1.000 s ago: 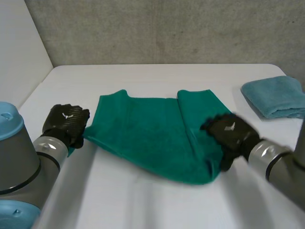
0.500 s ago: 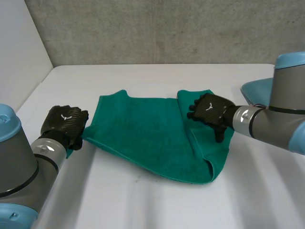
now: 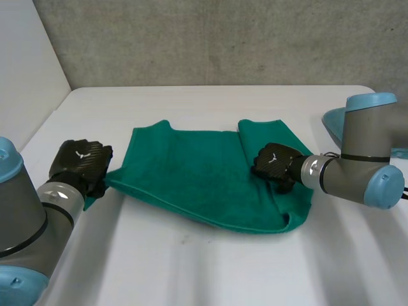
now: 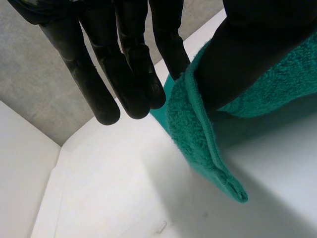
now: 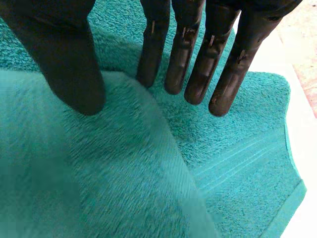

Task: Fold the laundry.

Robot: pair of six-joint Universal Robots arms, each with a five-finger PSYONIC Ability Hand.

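- The left hand [image 3: 80,162] sat at the left corner of the green towel [image 3: 191,172]. In its wrist view the thumb [image 4: 252,54] bore on the cloth with straight fingers [image 4: 124,59] alongside the hem. It read as a light pinch, with the corner raised off the table [image 3: 191,274].
- The right hand [image 3: 275,162] lay uncurled on the turned-over strip at the towel's right side, fingertips [image 5: 198,74] and thumb resting on the terry and gripping nothing.
- The green towel lay spread mid-table, its right edge doubled over.
- It looked soft, limp and light. It would likely sag and crease wherever unsupported, while the pile should resist slipping. Corners and stitched hems seemed the surest places to hold.
- A folded blue towel [image 3: 333,122] lay behind the right arm, well apart.
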